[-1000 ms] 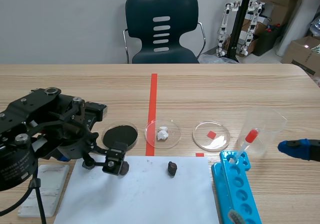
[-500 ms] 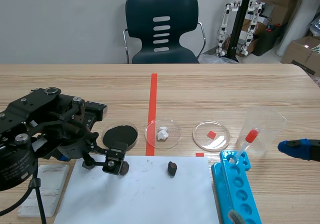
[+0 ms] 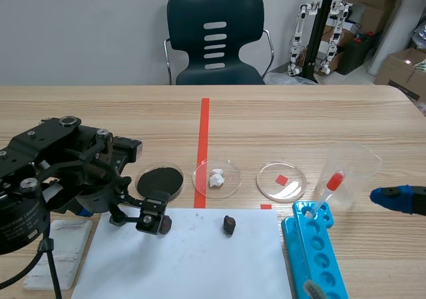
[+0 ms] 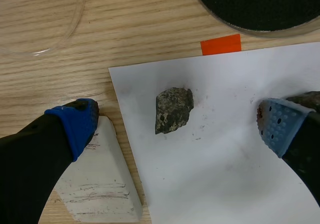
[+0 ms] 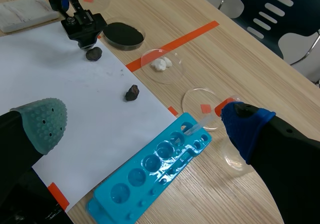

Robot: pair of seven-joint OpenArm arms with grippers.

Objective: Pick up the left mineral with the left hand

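- The left pincer (image 4: 176, 119) stands with its fingers wide apart, one on either side of the left mineral (image 4: 173, 109), and grips nothing.
- The left mineral, a rough grey-brown lump, lies on a sheet of white paper (image 4: 225, 179) near the paper's far left corner. It sits about midway between the two pads and touches neither.
- One blue pad (image 4: 77, 124) is off the paper, at the corner of a white slab (image 4: 100, 189) that lies beside the sheet.
- The other pad (image 4: 277, 124) is over the paper. A second mineral (image 3: 165, 225) lies just beside its outer side.
- A third mineral (image 3: 229, 224) lies on the same sheet, well apart from the others.
- Past the paper's far edge on the table (image 3: 299, 119) sits a dish of black powder (image 3: 160, 178).
- The right pincer (image 5: 144, 121) hangs above the table near a blue tube rack (image 3: 319, 259), its fingers spread wide and holding nothing.
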